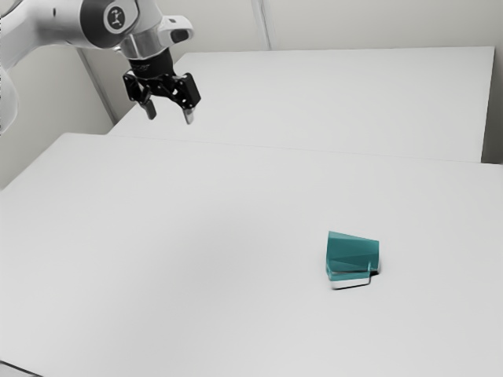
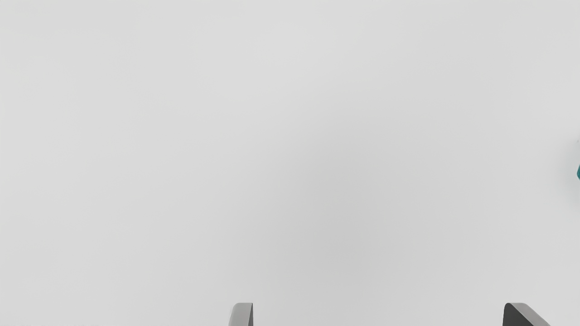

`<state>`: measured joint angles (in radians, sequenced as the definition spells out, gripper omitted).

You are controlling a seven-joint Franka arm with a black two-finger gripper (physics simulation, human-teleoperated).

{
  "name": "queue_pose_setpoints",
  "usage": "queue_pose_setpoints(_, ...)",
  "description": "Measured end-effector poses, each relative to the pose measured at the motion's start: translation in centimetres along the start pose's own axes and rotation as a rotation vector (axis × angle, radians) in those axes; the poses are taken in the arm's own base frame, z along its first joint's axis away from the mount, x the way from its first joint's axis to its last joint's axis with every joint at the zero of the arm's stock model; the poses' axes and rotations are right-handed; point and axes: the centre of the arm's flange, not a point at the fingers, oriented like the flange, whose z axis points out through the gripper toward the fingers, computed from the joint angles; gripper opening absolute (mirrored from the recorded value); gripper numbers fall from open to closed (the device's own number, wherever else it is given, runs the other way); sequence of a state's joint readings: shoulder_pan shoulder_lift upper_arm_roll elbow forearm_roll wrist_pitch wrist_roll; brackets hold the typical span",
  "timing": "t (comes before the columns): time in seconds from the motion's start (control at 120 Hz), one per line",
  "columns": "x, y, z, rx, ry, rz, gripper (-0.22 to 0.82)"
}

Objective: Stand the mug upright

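Observation:
My gripper (image 1: 169,116) hangs high over the far part of the table in the exterior view, well apart from the mug. In the wrist view the gripper (image 2: 378,314) is open, its two fingers wide apart with nothing between them. The teal mug (image 1: 353,253) lies on its side on the table, toward the exterior view's right, its handle side toward that view's bottom. A small bit of the mug (image 2: 578,173) shows at the wrist view's edge, off to one side of the fingers.
The white table (image 1: 189,259) spreads beneath the arm and the mug. Behind it, in the exterior view, stands another white surface (image 1: 338,98) against pale walls. A dark thin edge crosses that view's lower left corner.

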<state>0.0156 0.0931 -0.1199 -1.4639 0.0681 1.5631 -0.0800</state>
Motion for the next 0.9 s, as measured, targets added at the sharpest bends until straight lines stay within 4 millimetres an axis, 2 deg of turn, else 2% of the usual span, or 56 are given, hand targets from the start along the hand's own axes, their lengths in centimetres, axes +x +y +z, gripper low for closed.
queue_pose_setpoints(0.133,0.2,0.7,0.3,0.004,0.004,0.000,0.60)
queue_pose_setpoints(0.283,-0.2,1.1,-0.3,0.005,0.017,-0.005,0.60)
queue_pose_setpoints(0.367,-1.4,2.3,-0.9,-0.001,0.027,0.010,0.60)
queue_pose_setpoints(0.417,-2.2,3.5,-0.3,-0.022,0.022,0.023,0.60)
queue_pose_setpoints(0.575,-4.2,7.7,4.5,-0.148,-0.013,0.046,0.60)
queue_pose_setpoints(0.65,-4.5,9.0,7.1,-0.241,-0.026,0.020,0.60)
queue_pose_setpoints(0.717,-4.5,9.1,9.4,-0.325,-0.046,-0.031,0.60)
queue_pose_setpoints(0.808,-4.3,8.3,11.7,-0.424,-0.067,-0.115,0.60)
queue_pose_setpoints(0.9,-3.9,7.6,15.6,-0.535,-0.131,-0.219,0.60)
